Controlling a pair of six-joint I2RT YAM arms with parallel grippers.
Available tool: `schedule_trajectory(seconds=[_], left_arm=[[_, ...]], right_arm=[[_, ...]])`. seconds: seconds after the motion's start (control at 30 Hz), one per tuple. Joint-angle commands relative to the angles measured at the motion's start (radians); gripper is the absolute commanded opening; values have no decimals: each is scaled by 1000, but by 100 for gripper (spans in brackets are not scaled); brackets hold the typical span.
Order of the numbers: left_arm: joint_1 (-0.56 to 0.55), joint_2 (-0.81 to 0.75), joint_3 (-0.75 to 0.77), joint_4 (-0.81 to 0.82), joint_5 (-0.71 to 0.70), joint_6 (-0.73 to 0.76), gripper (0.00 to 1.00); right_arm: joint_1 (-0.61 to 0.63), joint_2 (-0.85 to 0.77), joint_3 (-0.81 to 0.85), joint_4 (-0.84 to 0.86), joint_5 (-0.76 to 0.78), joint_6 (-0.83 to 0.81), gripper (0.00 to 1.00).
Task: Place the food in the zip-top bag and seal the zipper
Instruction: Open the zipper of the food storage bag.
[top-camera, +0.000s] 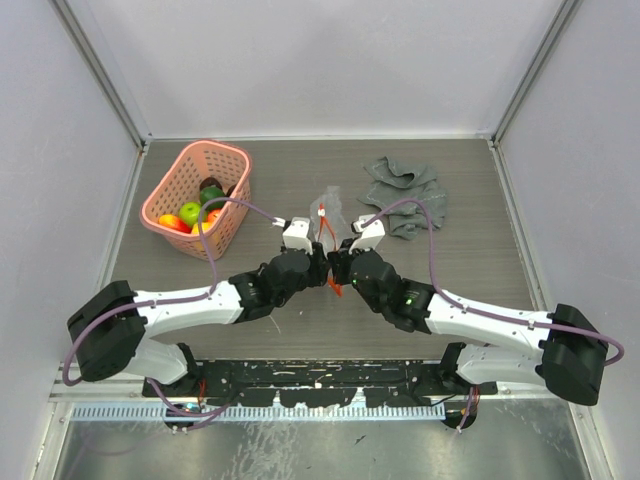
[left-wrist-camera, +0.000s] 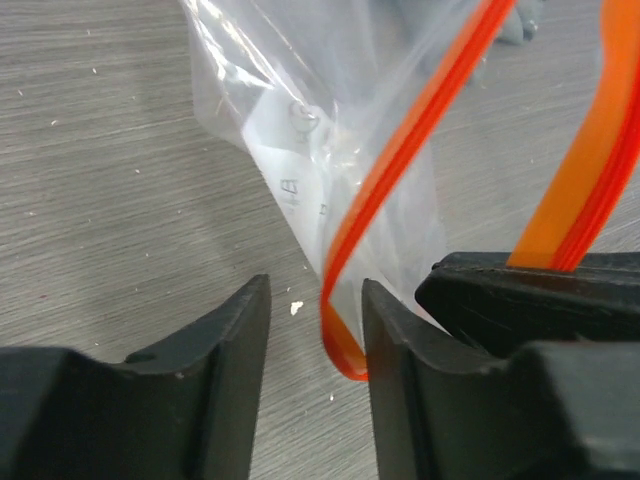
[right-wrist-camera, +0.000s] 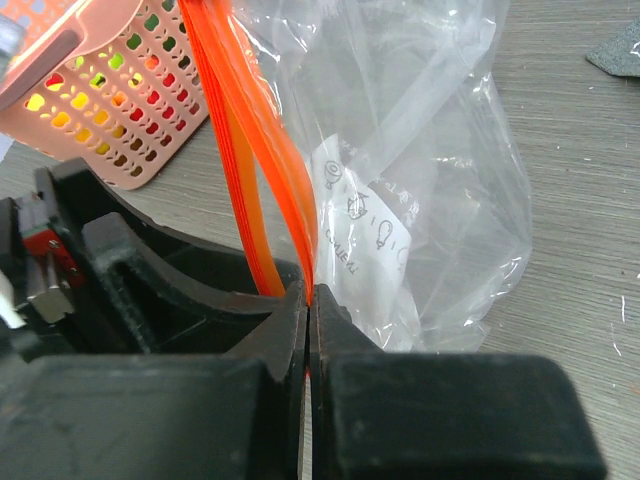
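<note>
The zip-top bag (top-camera: 328, 213) lies mid-table, see-through and empty, its red-orange zipper (right-wrist-camera: 268, 150) lifted toward me. My right gripper (right-wrist-camera: 310, 300) is shut on one side of the zipper strip. My left gripper (left-wrist-camera: 315, 340) is open, and a loop of the other zipper strip (left-wrist-camera: 345, 330) hangs between its fingers, close to the right finger (left-wrist-camera: 400, 370). The two grippers meet over the bag's near end, left (top-camera: 318, 272) beside right (top-camera: 338, 272). The food (top-camera: 192, 212), red, green, yellow-orange and dark pieces, sits in the pink basket (top-camera: 232, 215) at the back left.
A crumpled grey cloth (top-camera: 405, 192) lies at the back right. The pink basket also shows in the right wrist view (right-wrist-camera: 110, 95), just left of the bag. White enclosure walls stand around the table.
</note>
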Motion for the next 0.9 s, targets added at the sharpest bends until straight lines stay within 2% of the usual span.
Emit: schedule_trajectory(seconds=[0.0,0.13,0.2,0.23,0.43,0.6,0.73,0.87], left_arm=[[-2,-3,30,67,17,-25,36],[-1,-49,17,47,-5,-13,16],[0,-72,15,25,-21,-6,2],[0,-81,14,13,-26,0,0],[26,-148,7,-73,-21,10,0],[37,-211,-3,-114,-3,16,0],[40,-245,4,-121,49,10,0],[39,-264,13,-105,114,-18,0]], right_arm=[[5,-29,37,20,24,-24,0],[4,-52,37,-42,121,-49,0],[4,-63,41,-80,173,-66,0],[5,-71,43,-96,193,-78,0],[5,-127,56,-195,292,-131,1],[3,-144,94,-293,384,-103,1],[5,-124,98,-254,320,-89,6],[4,-77,78,-129,186,-75,19]])
